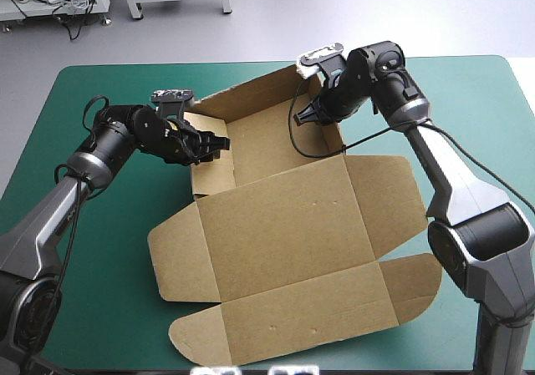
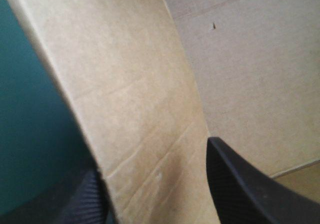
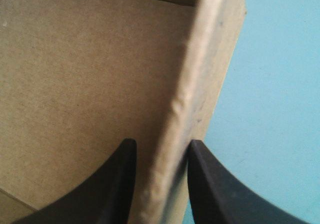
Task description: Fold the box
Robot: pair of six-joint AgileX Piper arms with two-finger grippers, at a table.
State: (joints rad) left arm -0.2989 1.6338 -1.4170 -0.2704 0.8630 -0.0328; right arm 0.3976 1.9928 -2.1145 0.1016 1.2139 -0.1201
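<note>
Left tool (image 1: 223,143) spread astride left wall of box (image 1: 292,216), right tool (image 1: 303,118) nipped onto right wall, teal-green cover (image 1: 100,91) outside both.

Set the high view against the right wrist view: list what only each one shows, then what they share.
Only the high view: the whole box, its near flaps flat and its far walls raised, and the left hand at the left wall. Only the right wrist view: the right hand up close, its fingers pinching a raised wall's edge, one inside the box, one outside. Both: the brown box, the right hand at its right wall, the teal-green cover.
</note>
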